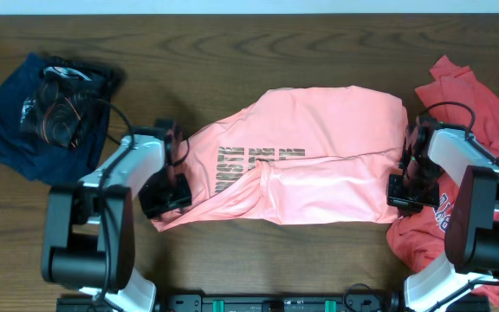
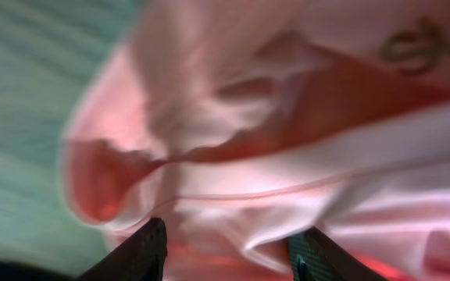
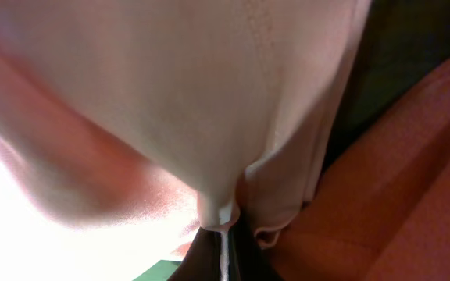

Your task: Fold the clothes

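The pink shirt (image 1: 310, 147) lies rumpled across the surface (image 1: 258, 52). I judge it light, limp and quick to slump, so I'd take it by a hem or seam, never mid-panel. My left pincer (image 2: 229, 234) sits low at the shirt's left edge, fingers apart, cloth bunched ahead of them and nothing clamped. My right pincer (image 3: 223, 238) is at the shirt's right edge, pinched together on a fold of its cloth, wrist angled down. A red garment (image 1: 483, 113) lies just beside that edge, and a navy garment (image 1: 7, 130) lies well off the shirt's left.
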Controlling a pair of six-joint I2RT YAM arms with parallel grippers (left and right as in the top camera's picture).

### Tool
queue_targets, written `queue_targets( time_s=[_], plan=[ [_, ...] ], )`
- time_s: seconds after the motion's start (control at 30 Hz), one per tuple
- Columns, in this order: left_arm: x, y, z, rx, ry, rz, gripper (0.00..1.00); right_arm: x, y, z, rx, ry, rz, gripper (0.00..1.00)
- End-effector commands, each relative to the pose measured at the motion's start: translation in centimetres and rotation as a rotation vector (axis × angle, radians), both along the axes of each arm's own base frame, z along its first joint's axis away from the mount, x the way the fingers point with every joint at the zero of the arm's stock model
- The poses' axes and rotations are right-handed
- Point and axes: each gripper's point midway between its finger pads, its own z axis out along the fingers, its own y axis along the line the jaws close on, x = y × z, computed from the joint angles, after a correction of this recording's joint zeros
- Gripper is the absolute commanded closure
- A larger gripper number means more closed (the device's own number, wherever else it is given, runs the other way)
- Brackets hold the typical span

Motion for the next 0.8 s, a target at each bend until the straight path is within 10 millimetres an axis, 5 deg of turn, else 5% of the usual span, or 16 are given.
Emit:
queue_targets(
  time_s=[0.0, 0.13, 0.2, 0.23, 0.4, 0.77],
  plan=[
    [4.0, -0.2, 3.7, -0.034, -0.166, -0.081, 0.48, 2.3, 0.6, 1.5, 0.042, -0.106, -0.012, 0.98],
    [9.5, -2.6, 8.3, -0.150, -0.391, -0.140, 0.28, 7.8, 1.6, 5.3, 0.117, -0.334, -0.011, 0.90],
    [12.3, -4.3, 10.1, -0.225, -0.507, -0.195, 0.21, 11.2, 2.9, 7.6, 0.204, -0.481, 0.024, 0.45],
    [13.5, -4.8, 10.7, -0.247, -0.555, -0.209, 0.16, 12.7, 3.5, 8.7, 0.246, -0.549, 0.051, 0.38],
    [18.9, -7.6, 12.4, -0.354, -0.761, -0.282, 0.11, 17.0, 4.8, 12.4, 0.331, -0.742, 0.122, 0.37],
    [27.2, -13.1, 9.4, -0.465, -0.889, -0.407, 0.09, 16.1, 4.9, 12.2, 0.337, -0.702, 0.113, 0.34]
  ],
)
